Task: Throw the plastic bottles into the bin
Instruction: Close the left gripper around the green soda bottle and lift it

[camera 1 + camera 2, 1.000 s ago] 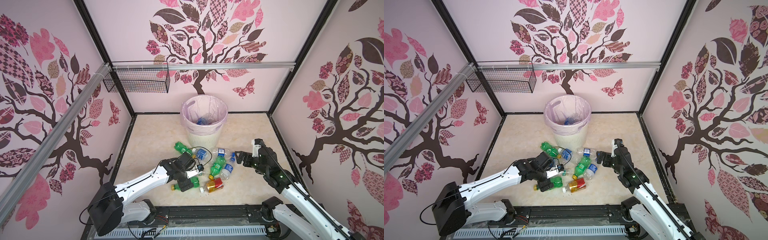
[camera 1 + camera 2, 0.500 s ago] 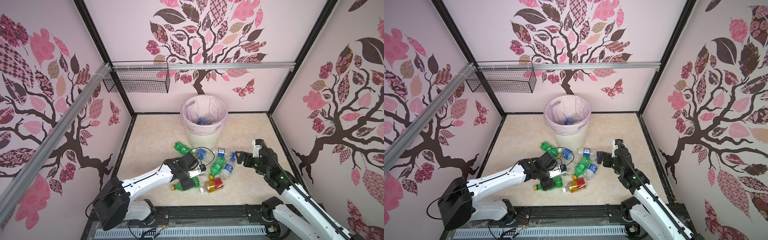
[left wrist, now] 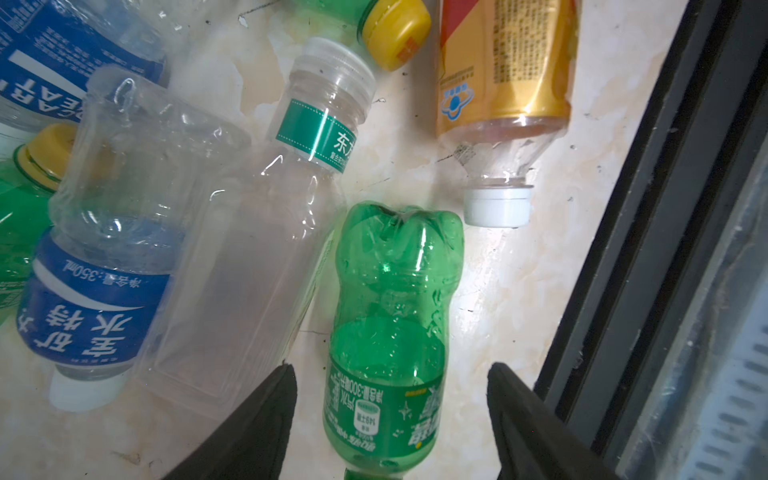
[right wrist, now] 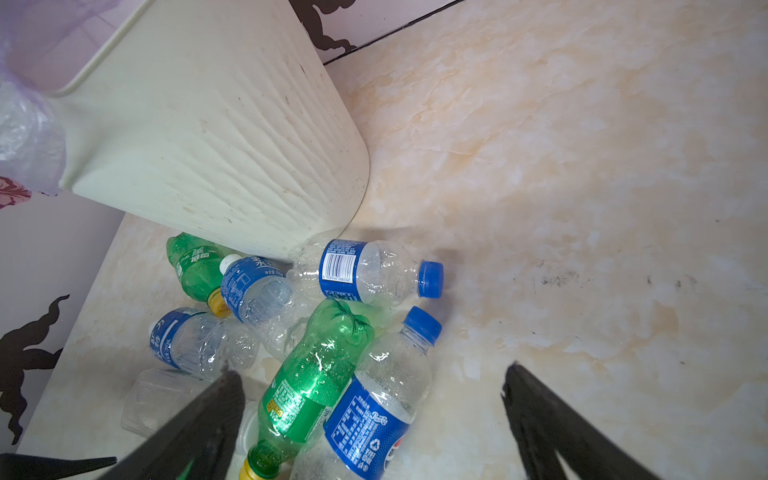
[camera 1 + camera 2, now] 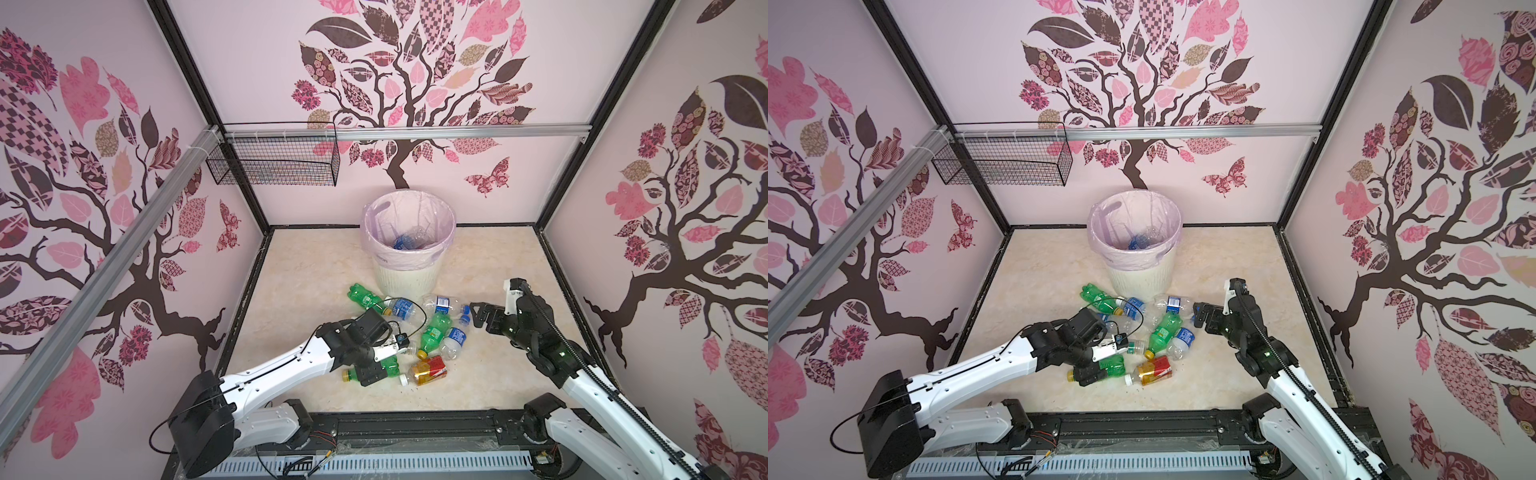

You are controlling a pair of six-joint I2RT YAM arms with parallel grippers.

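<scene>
We saw the left end effector (image 3: 390, 366) part-open astride a lying green bottle (image 3: 395, 291) without touching it, and the right end effector (image 4: 372, 370) wide open and empty near the bin (image 4: 216, 124).

The bin (image 5: 405, 280), cream, ribbed and pink-lined, stands upright at the back of the surface with clear bottles inside. The plastic bottles (image 5: 432, 332) lie on their sides clustered just before it: green, blue-labelled clear, one amber.

Both arms were white-shelled links with black joints — a thin black cable (image 5: 420, 309) looped off the left arm (image 5: 282, 370), while a black cable chain (image 5: 619, 399) ran along the right arm (image 5: 594, 399), near a green light (image 5: 562, 354).
</scene>
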